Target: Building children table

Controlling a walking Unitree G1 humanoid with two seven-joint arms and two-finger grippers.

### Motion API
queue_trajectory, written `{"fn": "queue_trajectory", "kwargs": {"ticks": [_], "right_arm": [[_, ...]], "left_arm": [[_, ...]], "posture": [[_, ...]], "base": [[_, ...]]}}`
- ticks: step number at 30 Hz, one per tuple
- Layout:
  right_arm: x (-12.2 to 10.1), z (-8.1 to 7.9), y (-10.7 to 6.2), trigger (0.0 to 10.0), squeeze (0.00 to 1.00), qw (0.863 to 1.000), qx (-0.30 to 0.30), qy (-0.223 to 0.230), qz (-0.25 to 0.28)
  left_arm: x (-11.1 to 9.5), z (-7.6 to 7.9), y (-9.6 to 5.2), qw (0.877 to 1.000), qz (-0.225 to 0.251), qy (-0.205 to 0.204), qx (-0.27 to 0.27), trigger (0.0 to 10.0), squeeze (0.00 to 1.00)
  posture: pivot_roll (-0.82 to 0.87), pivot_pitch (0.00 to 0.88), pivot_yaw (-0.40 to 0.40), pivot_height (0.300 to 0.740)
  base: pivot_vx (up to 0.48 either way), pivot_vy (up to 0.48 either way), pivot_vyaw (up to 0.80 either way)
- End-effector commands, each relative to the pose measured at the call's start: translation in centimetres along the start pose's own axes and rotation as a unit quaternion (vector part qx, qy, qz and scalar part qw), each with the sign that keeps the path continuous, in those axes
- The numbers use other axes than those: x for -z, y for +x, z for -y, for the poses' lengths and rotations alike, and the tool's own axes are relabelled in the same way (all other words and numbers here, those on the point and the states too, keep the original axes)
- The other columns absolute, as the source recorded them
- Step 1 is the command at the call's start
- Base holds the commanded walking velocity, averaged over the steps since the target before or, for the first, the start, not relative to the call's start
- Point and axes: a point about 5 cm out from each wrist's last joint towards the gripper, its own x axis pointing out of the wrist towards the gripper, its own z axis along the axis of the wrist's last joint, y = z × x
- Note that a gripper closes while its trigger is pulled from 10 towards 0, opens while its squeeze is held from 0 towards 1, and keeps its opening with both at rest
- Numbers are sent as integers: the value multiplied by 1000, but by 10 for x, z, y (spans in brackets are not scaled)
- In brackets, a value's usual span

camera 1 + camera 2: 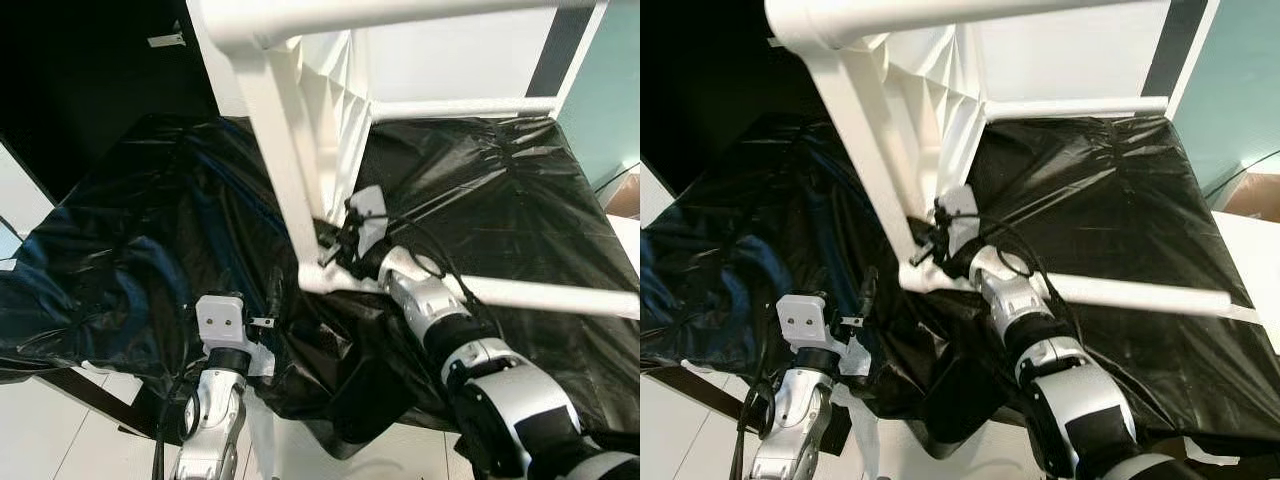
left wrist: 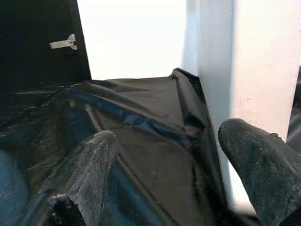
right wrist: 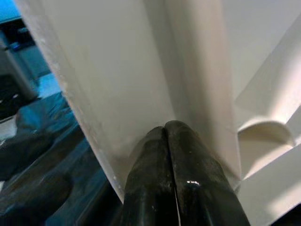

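A white plastic children's table lies tipped on a black plastic sheet point(image 1: 480, 180). The table top's edge slants up toward me, and one leg point(image 1: 550, 295) lies flat to the right. My right gripper point(image 3: 164, 129) is shut, fingertips together and pressed against the white ribbed underside point(image 3: 197, 70) where the flat leg joins. In the head views it sits at that joint point(image 1: 338, 248). My left gripper point(image 2: 168, 134) is open low over the sheet, with the white table top's edge just beside one finger point(image 2: 249, 160). My left arm point(image 1: 220, 320) is at the sheet's near edge.
A black panel with a small silver bracket point(image 1: 165, 40) stands at the back left. White floor point(image 1: 60, 430) shows below the sheet's front edge. A teal wall point(image 1: 620, 90) and a cardboard box point(image 1: 628, 198) are on the right.
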Motion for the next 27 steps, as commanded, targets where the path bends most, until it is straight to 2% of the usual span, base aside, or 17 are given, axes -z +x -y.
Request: {"fn": "queue_trajectory", "kwargs": {"ticks": [1, 9, 11, 14, 19, 20, 22, 26, 27], "right_arm": [[7, -7, 1, 10000, 0, 1000, -13, 14, -10], [11, -10, -8, 10000, 0, 999, 5, 34, 8], [11, -2, -19, 10000, 0, 996, 81, 20, 30], [10, 0, -24, 10000, 0, 993, 108, 15, 43], [9, -6, -46, 10000, 0, 985, 155, 1, 77], [9, -6, -46, 10000, 0, 985, 155, 1, 77], [8, -4, -51, 10000, 0, 981, 174, -4, 81], [7, 13, -67, 10000, 0, 960, 263, -44, 81], [7, 13, -67, 10000, 0, 960, 263, -44, 81]], "left_arm": [[4, 0, -1, 1000, -12, 6, 8, 10000, 0], [5, 2, -1, 1000, -13, 4, 12, 10000, 0], [5, 2, 0, 1000, -12, 3, 12, 10000, 0], [5, 1, 1, 1000, -11, 2, 13, 10000, 0], [0, 5, 9, 1000, 4, -4, 29, 10000, 0], [0, 5, 9, 1000, 4, -4, 29, 10000, 0], [-2, 6, 12, 999, 10, -6, 34, 10000, 0], [-11, 14, 16, 996, 30, -36, 79, 10000, 0], [-11, 14, 16, 996, 30, -36, 79, 10000, 0]], "posture": [[167, 0, 48, 740], [156, 0, 47, 740], [142, 0, 52, 740], [135, 0, 55, 740], [107, 0, 66, 740], [107, 0, 66, 740], [99, 0, 69, 740], [89, 0, 71, 740], [89, 0, 71, 740]], "base": [[0, 0, 0], [0, 0, 0], [0, 0, 0], [0, 0, 0], [0, 0, 0], [0, 0, 0], [0, 0, 0], [0, 0, 0], [0, 0, 0]]}}
